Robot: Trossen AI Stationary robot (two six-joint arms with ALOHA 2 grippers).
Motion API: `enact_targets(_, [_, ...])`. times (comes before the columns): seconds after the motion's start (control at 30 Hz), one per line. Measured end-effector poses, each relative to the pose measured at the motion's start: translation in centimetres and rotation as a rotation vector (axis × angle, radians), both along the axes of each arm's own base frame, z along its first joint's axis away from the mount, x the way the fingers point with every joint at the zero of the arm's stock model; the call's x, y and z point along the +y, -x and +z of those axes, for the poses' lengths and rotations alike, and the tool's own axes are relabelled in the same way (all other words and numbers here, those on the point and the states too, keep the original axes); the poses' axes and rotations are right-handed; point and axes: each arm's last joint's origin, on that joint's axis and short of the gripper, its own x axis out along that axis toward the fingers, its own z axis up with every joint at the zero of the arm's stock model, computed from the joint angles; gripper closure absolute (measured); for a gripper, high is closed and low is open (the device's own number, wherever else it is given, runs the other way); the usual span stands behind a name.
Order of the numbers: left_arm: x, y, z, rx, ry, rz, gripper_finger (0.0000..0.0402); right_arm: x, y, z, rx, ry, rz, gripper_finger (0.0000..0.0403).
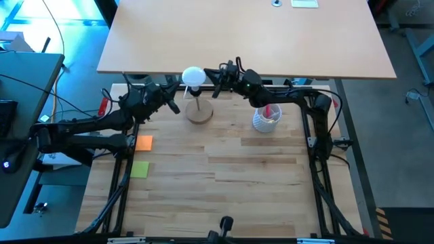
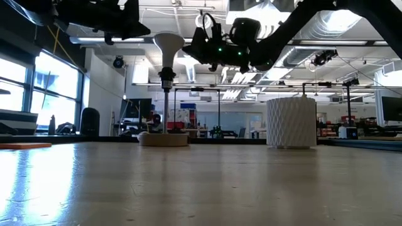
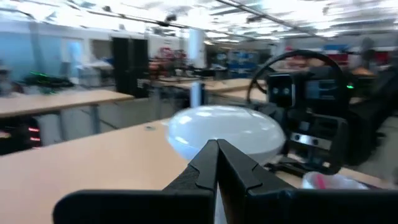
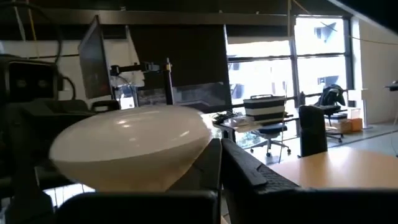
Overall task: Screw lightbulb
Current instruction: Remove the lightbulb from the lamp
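The round white frosted lightbulb (image 1: 193,75), top middle, looks light, slippery and easy to break, so hold its globe softly; left pincer (image 1: 178,90) and right pincer (image 1: 212,76) are closed, empty.

One lightbulb (image 1: 193,74); one cup (image 1: 266,120); two notes (image 1: 142,156)

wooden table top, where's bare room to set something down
Free: the wide near half of the light wooden table top, right of the green square note. Crowded: the far edge, around the round wooden base and white perforated cup.
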Motion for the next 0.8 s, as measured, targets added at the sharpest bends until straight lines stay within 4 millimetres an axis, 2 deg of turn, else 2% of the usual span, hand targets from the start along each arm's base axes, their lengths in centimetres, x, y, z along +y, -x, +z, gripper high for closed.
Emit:
enact_targets(0.13, [-0.2,0.3,-0.1,0.050,-0.011,0.136,0.0402,-0.8,0.4,0.0,-0.011,-0.031,0.001,0.0403])
enact_targets(0.33, [0.0,0.6,-0.2,0.086,-0.012,0.180,0.0401,-1.4,1.3,0.9,-0.026,-0.023,-0.017,0.0403])
enact_targets(0.47, [0.6,0.9,-0.4,0.103,-0.006,0.211,0.0402,-1.1,2.2,1.9,-0.033,0.016,-0.001,0.0403])
enact_targets(0.63, [1.8,1.3,-1.2,0.161,0.036,0.218,0.0401,-0.1,1.9,1.8,0.022,0.099,0.187,0.0403])
enact_targets(0.8, [2.8,1.7,-1.2,0.144,0.043,0.132,0.0402,0.5,1.4,1.4,0.067,0.118,0.165,0.0403])
